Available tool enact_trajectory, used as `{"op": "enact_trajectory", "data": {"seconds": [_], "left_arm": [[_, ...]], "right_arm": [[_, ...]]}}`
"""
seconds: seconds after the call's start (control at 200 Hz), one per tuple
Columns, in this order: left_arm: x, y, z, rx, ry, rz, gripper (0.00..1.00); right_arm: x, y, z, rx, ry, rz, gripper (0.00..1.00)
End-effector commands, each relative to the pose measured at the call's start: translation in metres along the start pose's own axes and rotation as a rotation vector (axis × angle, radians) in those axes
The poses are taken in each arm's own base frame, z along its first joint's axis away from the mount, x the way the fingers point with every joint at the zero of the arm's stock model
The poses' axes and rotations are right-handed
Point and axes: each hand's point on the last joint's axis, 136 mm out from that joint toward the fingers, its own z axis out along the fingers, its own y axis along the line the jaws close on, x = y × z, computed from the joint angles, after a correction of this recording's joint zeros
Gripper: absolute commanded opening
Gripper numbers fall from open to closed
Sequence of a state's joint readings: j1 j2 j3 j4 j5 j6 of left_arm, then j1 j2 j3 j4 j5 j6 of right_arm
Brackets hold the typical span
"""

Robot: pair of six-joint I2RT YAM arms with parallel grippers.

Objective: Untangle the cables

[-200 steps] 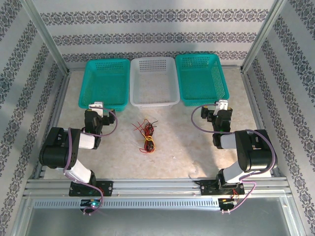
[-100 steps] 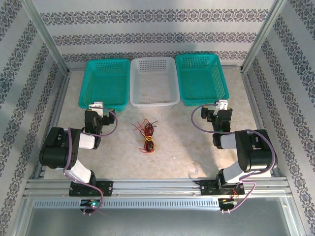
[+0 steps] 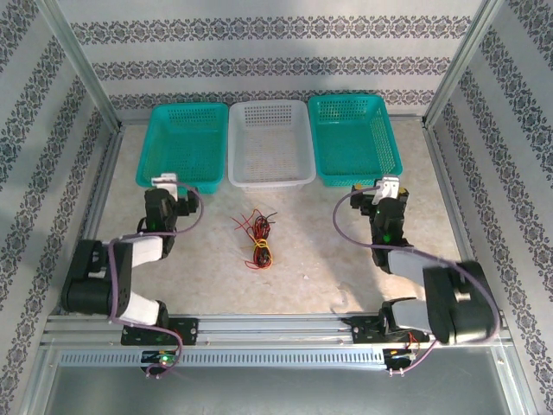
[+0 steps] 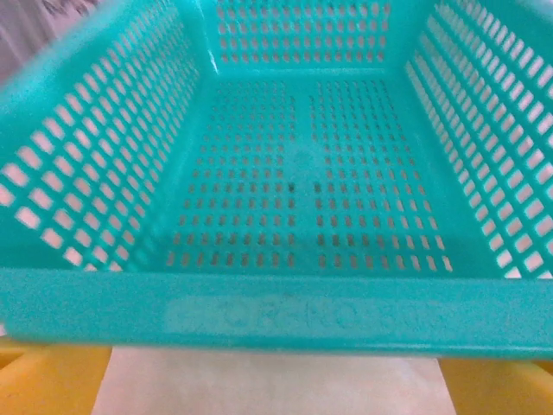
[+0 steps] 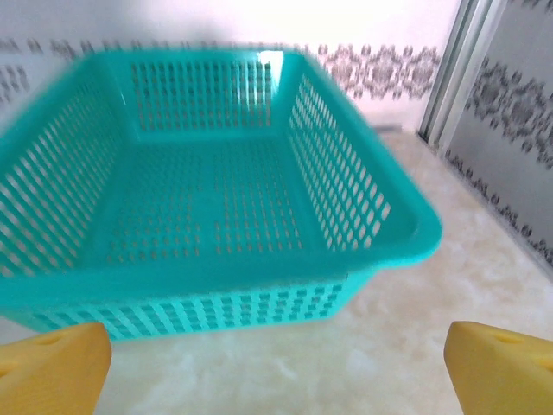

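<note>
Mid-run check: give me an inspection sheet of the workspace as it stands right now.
Surface: pale marbled table.
Job's things: cables, red, black and yellow, one tangled bundle at the table's centre, neither hand touching it.
Clutter: nothing seen.
Hands: left hand open, facing the left teal basket; right hand open, facing the right teal basket.
Baskets: white basket between the teal ones; all three hold nothing.
Arm cabling: purple leads loop along both arms, apart from the bundle.
Surroundings: patterned walls, metal frame.
</note>
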State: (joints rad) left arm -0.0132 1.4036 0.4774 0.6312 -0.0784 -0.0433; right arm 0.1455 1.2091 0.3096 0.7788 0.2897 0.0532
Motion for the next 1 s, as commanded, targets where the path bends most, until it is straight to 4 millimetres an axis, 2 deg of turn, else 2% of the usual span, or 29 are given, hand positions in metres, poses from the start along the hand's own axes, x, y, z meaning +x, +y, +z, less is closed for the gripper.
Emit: {"op": "enact_trajectory", "data": {"seconds": [0.0,0.055,0.12,0.215,0.27,0.375,0.47,0.5,0.535,0.595,0.665,0.77,0.86,0.924,0.994], "left_arm": [[-0.030,0.013,-0.017,-0.094,0.055,-0.147,0.91],[-0.032,0.015,-0.028,-0.123,0.070,-0.257,0.90],[-0.027,0.011,-0.039,-0.117,0.136,-0.397,0.93],[-0.017,-0.002,-0.058,-0.102,0.217,-0.474,0.87],[-0.018,-0.016,-0.071,-0.056,0.217,-0.460,0.87],[-0.027,-0.037,-0.100,0.000,0.191,-0.370,0.86],[-0.026,-0.057,-0.119,0.097,0.228,-0.354,0.85],[-0.024,-0.065,-0.123,0.140,0.245,-0.350,0.83],[-0.020,-0.072,-0.128,0.171,0.270,-0.345,0.83],[-0.012,-0.084,-0.134,0.223,0.313,-0.344,0.81],[-0.006,-0.094,-0.138,0.272,0.351,-0.353,0.81],[-0.002,-0.085,-0.136,0.210,0.364,-0.368,0.81],[-0.009,-0.080,-0.132,0.167,0.344,-0.381,0.84],[-0.021,-0.081,-0.127,0.158,0.332,-0.387,0.87],[-0.038,-0.092,-0.119,0.189,0.341,-0.370,0.89]], "right_arm": [[0.001,-0.021,-0.015,0.131,0.102,0.041,0.98],[-0.003,-0.015,-0.027,0.155,0.119,-0.006,0.99],[-0.009,-0.015,-0.043,0.233,0.120,-0.042,0.98],[-0.013,-0.017,-0.063,0.261,0.215,0.064,0.99],[-0.015,-0.011,-0.075,0.229,0.305,0.125,0.98],[-0.016,0.013,-0.097,0.165,0.468,0.110,0.98],[-0.029,0.032,-0.114,0.155,0.483,0.122,0.98],[-0.033,0.043,-0.116,0.107,0.476,0.131,0.98],[-0.026,0.059,-0.117,0.029,0.488,0.147,0.98],[0.006,0.074,-0.108,-0.072,0.546,0.220,0.98],[0.033,0.090,-0.103,-0.118,0.673,0.341,0.98],[0.033,0.124,-0.108,-0.105,0.691,0.182,0.98],[0.028,0.180,-0.121,-0.226,0.645,0.079,0.98],[0.037,0.219,-0.131,-0.339,0.737,0.090,0.98],[0.048,0.251,-0.139,-0.423,0.830,0.093,0.92]]}}
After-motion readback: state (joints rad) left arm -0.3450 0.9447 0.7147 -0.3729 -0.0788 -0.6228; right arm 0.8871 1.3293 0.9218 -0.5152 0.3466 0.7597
